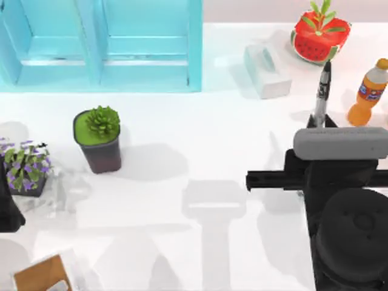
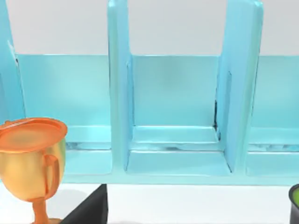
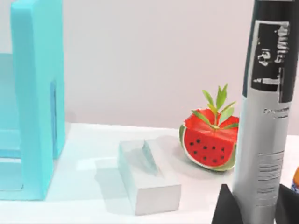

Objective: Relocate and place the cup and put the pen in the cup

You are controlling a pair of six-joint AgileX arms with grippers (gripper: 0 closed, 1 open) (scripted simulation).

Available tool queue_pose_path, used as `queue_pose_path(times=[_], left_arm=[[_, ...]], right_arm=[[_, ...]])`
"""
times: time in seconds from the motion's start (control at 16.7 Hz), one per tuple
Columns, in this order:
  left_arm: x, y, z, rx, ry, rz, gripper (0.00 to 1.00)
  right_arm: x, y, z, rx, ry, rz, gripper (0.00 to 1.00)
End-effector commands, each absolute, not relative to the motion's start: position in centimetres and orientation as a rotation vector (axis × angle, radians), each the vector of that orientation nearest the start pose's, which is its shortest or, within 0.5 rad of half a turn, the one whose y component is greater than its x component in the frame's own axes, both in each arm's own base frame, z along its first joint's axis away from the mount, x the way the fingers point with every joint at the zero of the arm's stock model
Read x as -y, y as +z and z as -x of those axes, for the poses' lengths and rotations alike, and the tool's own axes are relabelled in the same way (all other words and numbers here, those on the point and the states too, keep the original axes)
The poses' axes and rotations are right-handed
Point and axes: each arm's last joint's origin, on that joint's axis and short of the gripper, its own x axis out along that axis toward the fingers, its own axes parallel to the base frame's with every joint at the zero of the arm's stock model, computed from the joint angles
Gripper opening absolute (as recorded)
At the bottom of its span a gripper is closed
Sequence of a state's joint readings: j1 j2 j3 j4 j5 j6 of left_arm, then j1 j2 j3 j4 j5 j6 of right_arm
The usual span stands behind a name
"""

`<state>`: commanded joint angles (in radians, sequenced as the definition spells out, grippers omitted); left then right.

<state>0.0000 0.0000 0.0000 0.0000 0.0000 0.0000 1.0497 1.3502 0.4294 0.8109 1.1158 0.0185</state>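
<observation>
A glossy white table meets a plain pale wall, with a turquoise shelf unit at the back.

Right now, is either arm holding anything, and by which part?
Yes: the right gripper holds the pen upright by its lower end, at the table's right.

rendered tabletop scene | plain white table | turquoise shelf unit at 11 o'clock | watermelon planter at 1 o'clock

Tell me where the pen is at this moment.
In the top view the pen stands at the table's right, held by the right gripper, between the tissue box and the orange bottle.
</observation>
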Motion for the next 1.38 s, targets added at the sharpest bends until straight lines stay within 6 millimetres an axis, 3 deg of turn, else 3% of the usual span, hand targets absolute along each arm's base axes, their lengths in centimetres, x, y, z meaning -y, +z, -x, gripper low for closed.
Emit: queue_pose_path(times=[0.24, 0.66, 1.08, 1.38], left_arm=[[0.1, 16.0, -10.6, 0.000, 0.000, 0.000, 1.00], [0.1, 16.0, -10.6, 0.000, 0.000, 0.000, 1.00], [0.1, 16.0, -10.6, 0.000, 0.000, 0.000, 1.00], [0.1, 16.0, -10.6, 0.000, 0.000, 0.000, 1.00]], right_arm=[[-18.0, 19.6, -12.9, 0.032, -0.116, 0.011, 0.00], [-17.8, 19.6, -12.9, 0.039, -0.127, 0.001, 0.00], [-17.3, 18.1, -16.4, 0.038, -0.124, 0.005, 0.00], [-17.2, 18.0, -16.8, 0.040, -0.124, 0.000, 0.00]])
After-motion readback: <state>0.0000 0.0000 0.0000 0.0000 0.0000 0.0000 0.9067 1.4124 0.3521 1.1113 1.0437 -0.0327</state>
